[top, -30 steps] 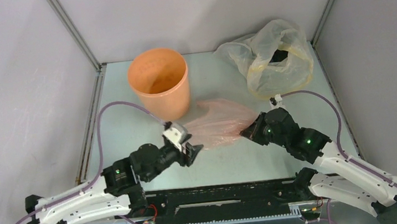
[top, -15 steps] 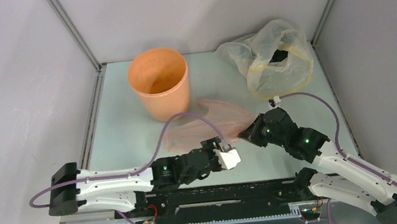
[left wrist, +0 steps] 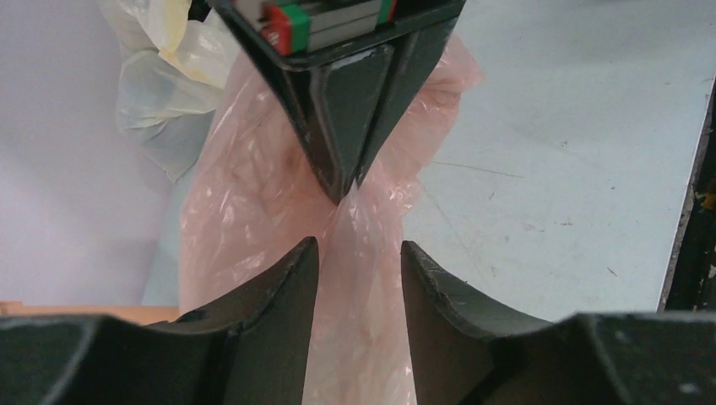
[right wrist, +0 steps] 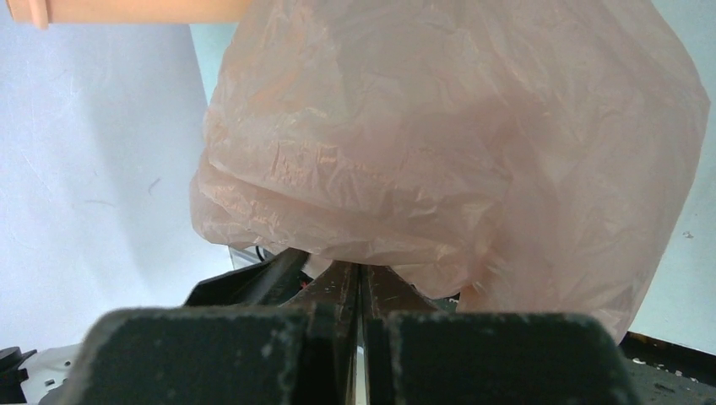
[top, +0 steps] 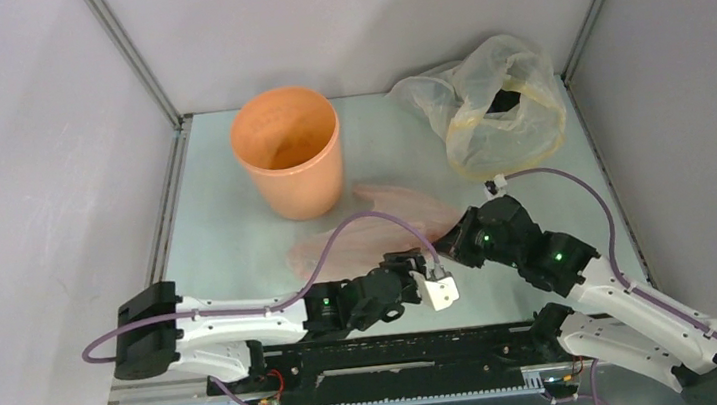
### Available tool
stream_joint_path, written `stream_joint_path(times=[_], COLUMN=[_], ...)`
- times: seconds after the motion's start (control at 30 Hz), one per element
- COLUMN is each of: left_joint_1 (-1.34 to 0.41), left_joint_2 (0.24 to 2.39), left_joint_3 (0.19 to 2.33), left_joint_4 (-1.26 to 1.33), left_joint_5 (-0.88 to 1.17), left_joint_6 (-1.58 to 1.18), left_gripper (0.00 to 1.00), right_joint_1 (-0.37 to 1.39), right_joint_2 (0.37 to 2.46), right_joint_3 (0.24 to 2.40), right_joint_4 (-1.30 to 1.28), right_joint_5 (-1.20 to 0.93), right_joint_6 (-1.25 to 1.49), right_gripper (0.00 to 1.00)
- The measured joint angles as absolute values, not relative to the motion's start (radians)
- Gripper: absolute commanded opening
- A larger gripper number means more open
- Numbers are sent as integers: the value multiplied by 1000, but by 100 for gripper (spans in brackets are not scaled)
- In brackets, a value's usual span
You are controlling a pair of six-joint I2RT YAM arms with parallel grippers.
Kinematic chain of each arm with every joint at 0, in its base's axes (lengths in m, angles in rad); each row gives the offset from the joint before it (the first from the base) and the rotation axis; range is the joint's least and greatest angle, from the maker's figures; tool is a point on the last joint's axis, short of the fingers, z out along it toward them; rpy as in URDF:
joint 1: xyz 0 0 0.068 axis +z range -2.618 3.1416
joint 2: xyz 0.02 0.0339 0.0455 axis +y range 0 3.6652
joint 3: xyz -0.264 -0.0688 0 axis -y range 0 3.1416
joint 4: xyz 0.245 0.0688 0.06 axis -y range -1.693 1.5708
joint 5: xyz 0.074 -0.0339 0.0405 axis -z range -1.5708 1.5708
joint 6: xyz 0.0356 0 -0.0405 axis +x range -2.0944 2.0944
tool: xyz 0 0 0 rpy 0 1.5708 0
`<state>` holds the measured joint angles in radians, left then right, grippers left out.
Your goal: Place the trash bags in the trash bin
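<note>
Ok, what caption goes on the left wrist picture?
Open left gripper straddles the pink bag that the shut right gripper pinches.

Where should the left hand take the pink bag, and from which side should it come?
At the narrow bunched neck of the pink bag, just in front of the shut right hand, coming low and facing its tips. There the thin film is gathered enough to pinch, and the open left hand straddles it.

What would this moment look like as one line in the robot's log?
right gripper: shut on pink bag | left gripper: open, straddling same bag | orange bin: upright, bag not inside
</note>
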<state>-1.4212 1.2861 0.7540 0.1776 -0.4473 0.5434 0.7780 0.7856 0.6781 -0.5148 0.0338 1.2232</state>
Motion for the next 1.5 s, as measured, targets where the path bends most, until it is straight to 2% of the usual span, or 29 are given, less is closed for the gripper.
stream_joint_path(times=[0.03, 0.1, 0.13, 0.17, 0.2, 0.23, 0.27, 0.33, 0.4, 0.6, 0.73, 0.93, 1.1, 1.13, 1.2, 1.23, 1.43, 1.5], left_joint_1=[-1421, -1421, -1421, -1421, -1421, -1421, -1421, -1420, -1420, -1410, -1400, -1356, -1314, -1306, -1292, -1283, -1264, -1264], left_joint_2=[1303, 1328, 1343, 1356, 1367, 1379, 1385, 1390, 1388, 1293, 1184, 1037, 946, 929, 902, 889, 879, 889], left_joint_3=[762, 778, 787, 797, 805, 813, 817, 817, 813, 720, 653, 580, 536, 530, 521, 519, 524, 529], left_joint_4=[178, 179, 183, 184, 186, 186, 186, 184, 186, 206, 229, 261, 260, 258, 252, 245, 206, 191], left_joint_5=[-448, -454, -461, -469, -475, -488, -494, -502, -503, -476, -418, -319, -264, -254, -237, -228, -213, -208], left_joint_6=[546, 553, 554, 558, 554, 555, 554, 553, 550, 522, 496, 443, 408, 402, 393, 390, 376, 374], left_gripper=[34, 6, 1, 0, 0, 0, 0, 0, 0, 0, 0, 0, 0, 0, 0, 0, 0, 0], right_joint_1=[778, 778, 778, 778, 778, 778, 778, 778, 778, 745, 680, 649, 649, 649, 649, 651, 771, 840], right_joint_2=[783, 776, 773, 769, 765, 757, 747, 716, 672, 574, 595, 618, 548, 529, 496, 487, 502, 526], right_joint_3=[678, 678, 678, 678, 678, 678, 678, 678, 678, 681, 683, 683, 672, 665, 661, 661, 662, 671], right_joint_4=[-515, -516, -516, -517, -519, -523, -527, -543, -566, -648, -677, -636, -562, -543, -519, -504, -479, -492], right_joint_5=[32, 30, 30, 30, 30, 32, 35, 59, 89, 174, 170, 0, -152, -186, -251, -282, -275, -207], right_joint_6=[1223, 1223, 1223, 1222, 1220, 1215, 1208, 1185, 1156, 1083, 1007, 760, 610, 585, 540, 521, 439, 424], right_gripper=[2, 6, 12, 23, 42, 55, 65, 76, 82, 85, 80, 83, 86, 87, 99, 100, 100, 94])
